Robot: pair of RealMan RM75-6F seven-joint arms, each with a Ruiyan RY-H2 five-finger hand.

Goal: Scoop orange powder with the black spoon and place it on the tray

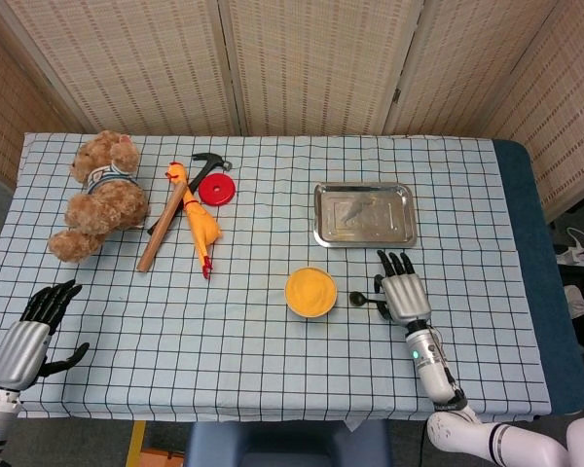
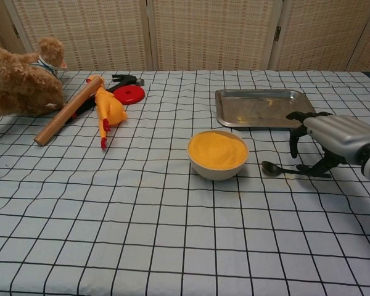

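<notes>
While open above the black spoon (image 2: 283,169), right robot hand (image 2: 325,139), fingers spread

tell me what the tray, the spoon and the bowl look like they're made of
Tray: likely metal, silvery and shiny, with mirror-like reflections. Spoon: black and glossy, plastic or coated metal; the look leaves it open. Bowl: pale, smooth and matte outside, ceramic or plastic, holding orange powder.

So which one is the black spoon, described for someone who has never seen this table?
Find the white bowl of orange powder near the table's middle. The black spoon lies flat beside it, toward the right robot hand hovering over its handle. It is the only small, thin, all-black thing there.
</notes>
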